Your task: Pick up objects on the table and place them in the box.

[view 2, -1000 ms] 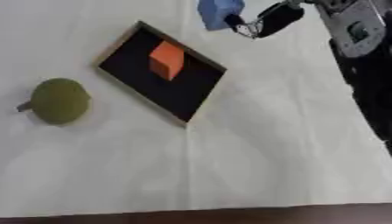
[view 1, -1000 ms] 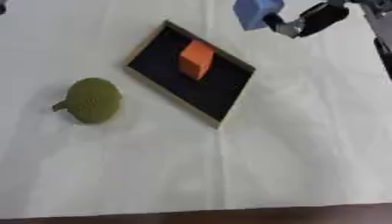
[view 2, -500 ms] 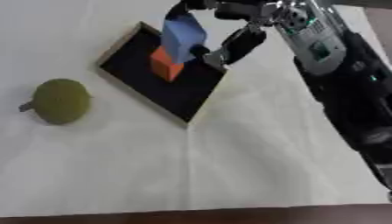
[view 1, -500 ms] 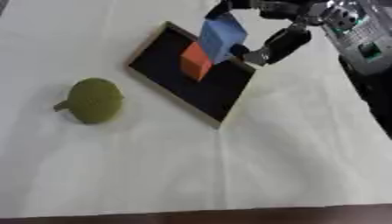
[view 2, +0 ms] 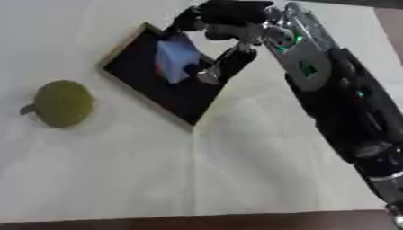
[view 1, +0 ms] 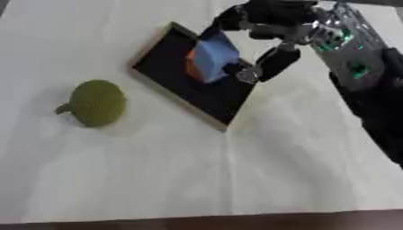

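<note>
Blue block [view 1: 216, 57] pinched in right robot hand [view 1: 264, 31] over black box [view 1: 189, 85], green round object [view 1: 96, 102] well apart

Right robot hand [view 1: 264, 27] with blue block [view 1: 216, 55] now lower, over the box [view 1: 175, 83], hiding most of orange block [view 1: 190, 67].

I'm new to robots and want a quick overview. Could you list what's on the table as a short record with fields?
surface: pale tablecloth
box: shallow black tray with wooden rim, tilted askew
blue block: held by the right hand over the box
orange block: in the box, mostly hidden behind the blue one
green round object: on the cloth left of the box
left hand: not visible
</note>
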Controlling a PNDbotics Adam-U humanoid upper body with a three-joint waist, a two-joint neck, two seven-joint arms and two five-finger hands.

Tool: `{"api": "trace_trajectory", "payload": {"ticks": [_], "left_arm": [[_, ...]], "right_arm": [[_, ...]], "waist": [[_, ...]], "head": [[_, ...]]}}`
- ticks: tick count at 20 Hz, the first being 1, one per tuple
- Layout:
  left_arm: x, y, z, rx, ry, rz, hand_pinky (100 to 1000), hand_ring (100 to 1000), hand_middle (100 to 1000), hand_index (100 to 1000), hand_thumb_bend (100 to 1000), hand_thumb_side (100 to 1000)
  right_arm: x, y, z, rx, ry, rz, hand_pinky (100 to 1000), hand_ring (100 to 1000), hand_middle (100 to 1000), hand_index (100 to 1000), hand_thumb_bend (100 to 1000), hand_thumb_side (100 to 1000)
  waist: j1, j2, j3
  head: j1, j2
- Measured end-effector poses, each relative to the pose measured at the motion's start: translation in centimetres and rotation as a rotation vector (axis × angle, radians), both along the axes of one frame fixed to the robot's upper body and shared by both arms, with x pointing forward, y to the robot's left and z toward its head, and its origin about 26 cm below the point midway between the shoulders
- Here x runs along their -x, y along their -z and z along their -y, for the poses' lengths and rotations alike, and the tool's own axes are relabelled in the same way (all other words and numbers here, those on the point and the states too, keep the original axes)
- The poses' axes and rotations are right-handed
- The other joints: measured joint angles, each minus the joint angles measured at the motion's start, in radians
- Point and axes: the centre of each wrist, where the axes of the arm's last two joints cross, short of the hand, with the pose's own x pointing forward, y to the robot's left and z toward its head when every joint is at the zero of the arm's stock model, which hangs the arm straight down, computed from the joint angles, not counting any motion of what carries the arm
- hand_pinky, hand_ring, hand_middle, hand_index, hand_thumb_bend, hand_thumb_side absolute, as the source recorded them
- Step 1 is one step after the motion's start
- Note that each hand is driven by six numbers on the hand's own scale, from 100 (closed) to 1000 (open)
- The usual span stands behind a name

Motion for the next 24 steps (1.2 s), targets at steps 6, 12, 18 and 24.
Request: {"api": "trace_trajectory", "payload": {"ticks": [6, 12, 18, 24], "left_arm": [[0.0, 0.0, 0.0, -0.003, -0.003, -0.005, 678, 753, 765, 815, 100, 673], [0.0, 0.0, 0.0, -0.004, -0.003, -0.006, 679, 754, 765, 815, 100, 673], [0.0, 0.0, 0.0, -0.005, -0.003, -0.007, 680, 755, 764, 815, 100, 674], [0.0, 0.0, 0.0, -0.006, -0.002, -0.009, 680, 756, 764, 816, 100, 674]], "right_arm": [[-0.3, 0.9, 0.3, 0.020, 0.011, 0.014, 916, 823, 399, 595, 100, 269], [-0.5, 2.1, 0.2, 0.069, 0.013, -0.008, 934, 909, 630, 833, 100, 260], [-0.6, 2.2, 0.3, 0.079, 0.018, 0.002, 994, 1000, 804, 968, 188, 249], [-0.6, 2.1, 0.4, 0.100, 0.021, 0.048, 1000, 1000, 845, 987, 298, 260]], "waist": [[-0.001, 0.000, 0.001], [-0.001, 0.001, 0.001], [-0.001, 0.001, 0.000], [-0.001, 0.001, -0.003]], "head": [[0.003, 0.000], [0.003, 0.000], [0.003, 0.000], [0.003, 0.000]]}}
